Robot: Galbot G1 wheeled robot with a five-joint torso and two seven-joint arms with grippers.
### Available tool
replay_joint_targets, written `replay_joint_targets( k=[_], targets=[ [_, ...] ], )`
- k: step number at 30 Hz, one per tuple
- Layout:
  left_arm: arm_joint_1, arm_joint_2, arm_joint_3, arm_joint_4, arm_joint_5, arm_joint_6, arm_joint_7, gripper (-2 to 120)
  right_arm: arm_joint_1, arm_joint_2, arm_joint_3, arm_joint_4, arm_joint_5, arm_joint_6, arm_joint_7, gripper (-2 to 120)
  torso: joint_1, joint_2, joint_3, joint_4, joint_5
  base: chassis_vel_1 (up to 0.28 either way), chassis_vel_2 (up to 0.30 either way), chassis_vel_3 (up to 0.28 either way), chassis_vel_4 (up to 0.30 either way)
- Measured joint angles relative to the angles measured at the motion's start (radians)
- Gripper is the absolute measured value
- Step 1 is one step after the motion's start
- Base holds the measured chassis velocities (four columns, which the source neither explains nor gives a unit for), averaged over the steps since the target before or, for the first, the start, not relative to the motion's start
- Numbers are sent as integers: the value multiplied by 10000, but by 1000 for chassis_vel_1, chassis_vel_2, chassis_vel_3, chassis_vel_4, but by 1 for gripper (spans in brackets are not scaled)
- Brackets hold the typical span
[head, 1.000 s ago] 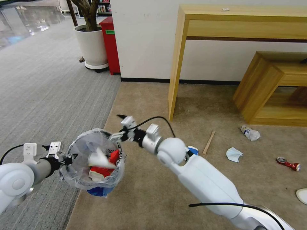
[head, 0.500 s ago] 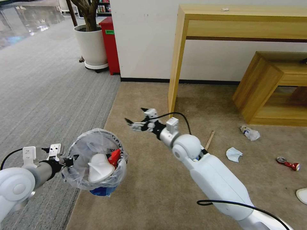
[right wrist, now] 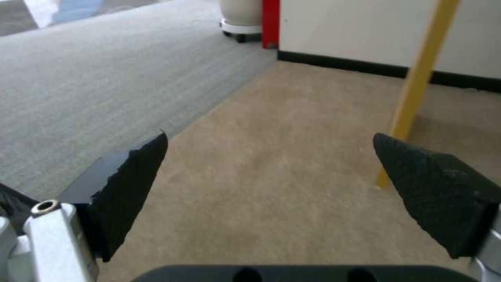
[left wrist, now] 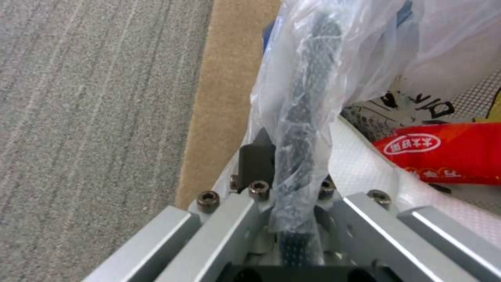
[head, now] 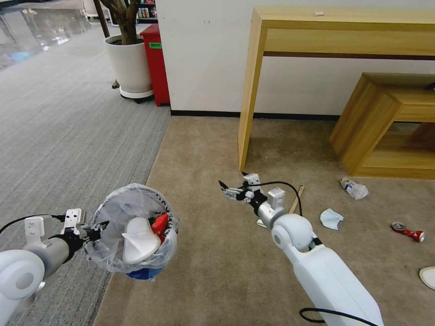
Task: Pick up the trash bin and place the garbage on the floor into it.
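Jaws on the left gripper (head: 97, 225) are clamped on the rim of the trash bin (head: 136, 267), pinching the black edge together with its crinkly plastic liner, as the left wrist view shows up close; the right gripper (head: 232, 189) hangs with its jaws spread wide and nothing between them, its black fingertips (right wrist: 130, 172) well apart over bare carpet. The bin is held off the floor (head: 213, 271) at about eight o'clock in the head view, at the seam where beige carpet meets the grey ribbed carpet (head: 59, 136). Inside it lie a white foam insole (head: 138, 235) and a red wrapper (head: 159, 224). Remaining garbage lies at about three to four o'clock: a wooden stick (head: 297, 199) just beside the right arm, a face mask (head: 331, 218), a crumpled bottle (head: 354, 188), a crushed red can (head: 408, 232) and a second insole (head: 428, 276) at the edge. These pieces look light. The mask is limp and likely best pinched at a raised fold; the stick is stiff and thin, so a grip across its middle seems safest; the can may roll, so closing across its dented body would suit. The bin, held by one rim point, will probably tilt, and the slick liner could slip.
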Motion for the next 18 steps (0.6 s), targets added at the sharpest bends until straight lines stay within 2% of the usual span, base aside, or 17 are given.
replay_joint_targets(
  k=[7,18],
  targets=[
    [137,-209,-11,-184,150,0,142,0,-264,-14,275,144,-74,0,-12,100,0,0,0,3,1,-92,-82,91,83],
    [416,-385,-176,-390,384,0,512,0,-491,107,501,141,-240,25,-28,100,2,1,-1,0,2,-235,-231,236,222]
  ],
)
